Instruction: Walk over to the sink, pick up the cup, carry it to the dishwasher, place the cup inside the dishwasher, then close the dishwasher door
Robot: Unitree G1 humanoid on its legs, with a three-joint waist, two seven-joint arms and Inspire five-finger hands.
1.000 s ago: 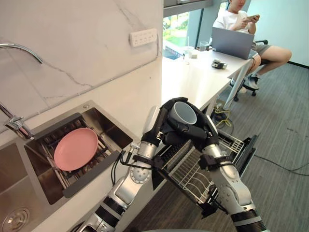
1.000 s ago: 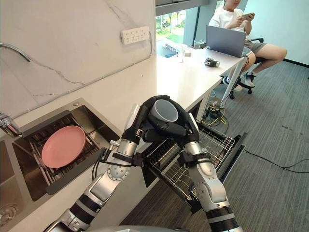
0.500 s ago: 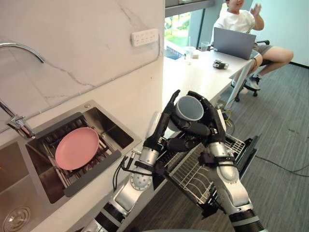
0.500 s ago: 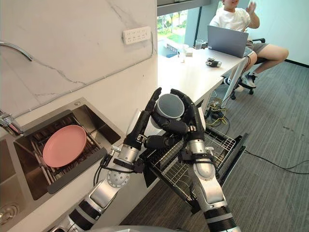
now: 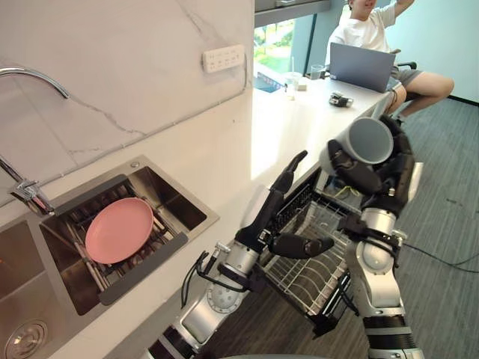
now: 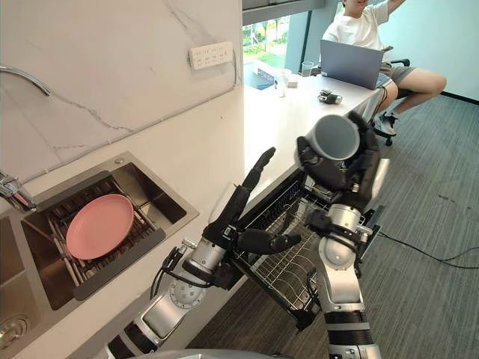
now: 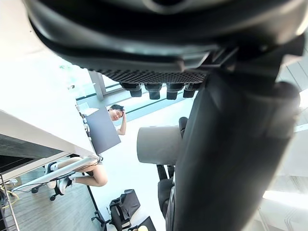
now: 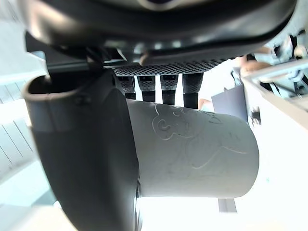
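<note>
Steel-wire dishwasher rack (image 5: 303, 273) is pulled out right under me. My left robot hand (image 5: 262, 213) hangs over its near end, fingers straight and spread, thumb stuck out, holding nothing.

A bit further out, the right robot hand (image 5: 389, 183) is raised above the far end of the rack with its fingers and thumb curled round the cup (image 5: 370, 140). The cup is tipped on its side in the grip, mouth pointing back at the head camera.

My guess is it's light and rigid, ceramic or hard plastic. The wall looks smooth, so it could slide in the grip. If it's ceramic, a knock on the wires could chip it. I can't spot a handle, so wrapping round the middle of the body, like now, seems the sensible hold. I'd lower it gently rather than drop it.

Looks-wise it's pale grey and straight-walled, with a darker inside. The right wrist view shows a faint line drawing on its side.

Off to the left is the white desk (image 5: 217, 172) with the sink (image 5: 174, 200), and a pink plate (image 5: 118, 229) lying in it. Way at the back a person (image 5: 367, 30) sits behind a laptop (image 5: 361, 66).
</note>
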